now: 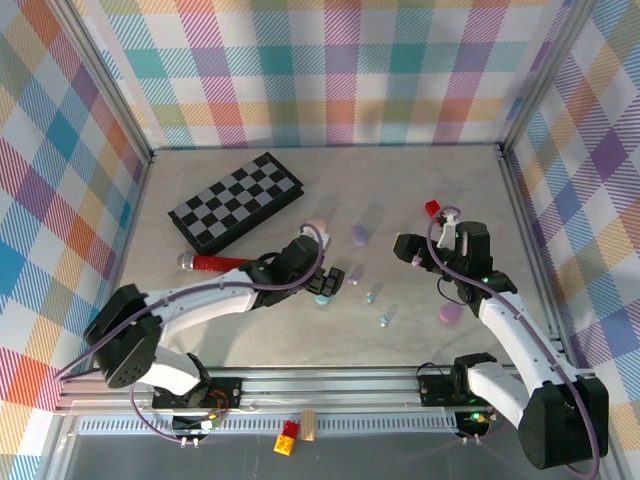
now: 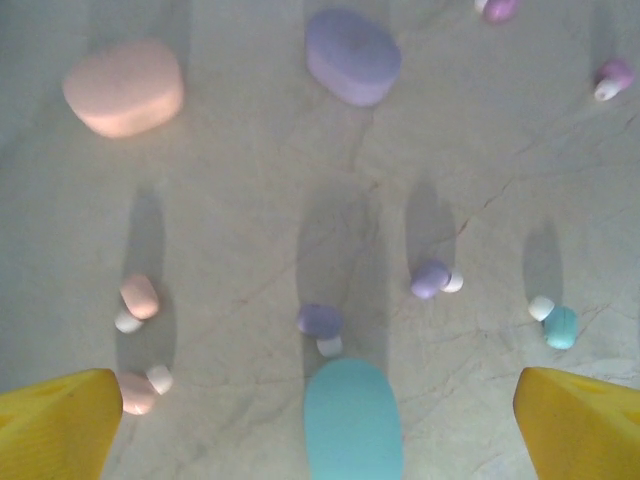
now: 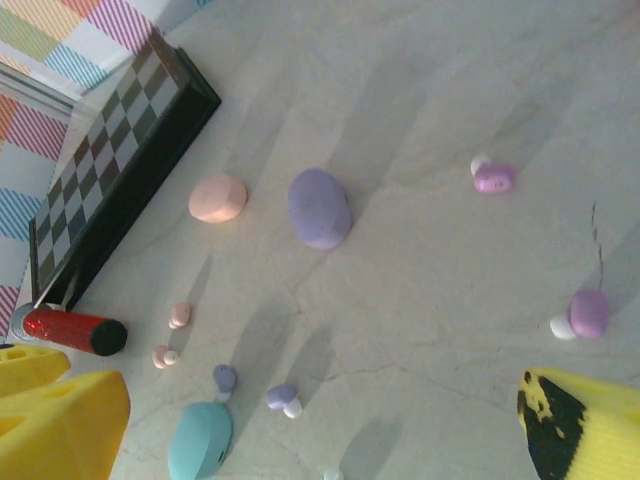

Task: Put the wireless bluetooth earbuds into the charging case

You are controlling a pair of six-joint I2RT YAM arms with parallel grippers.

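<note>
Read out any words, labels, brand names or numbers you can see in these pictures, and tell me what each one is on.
There is no readable text anywhere.
The pink case, purple case and teal case are plain.
The earbuds bear no visible marks.
The checkered board carries just its squares.
The red tube has no label that can be made out.

Eight earbuds [image 2: 431, 279], four cases [image 2: 353, 56], one chessboard [image 1: 236, 201], one tube [image 1: 215, 263].

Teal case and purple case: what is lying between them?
In the left wrist view, one purple earbud lies between the teal case and the purple case, right by the teal one; the rest of that stretch is bare table.
</note>
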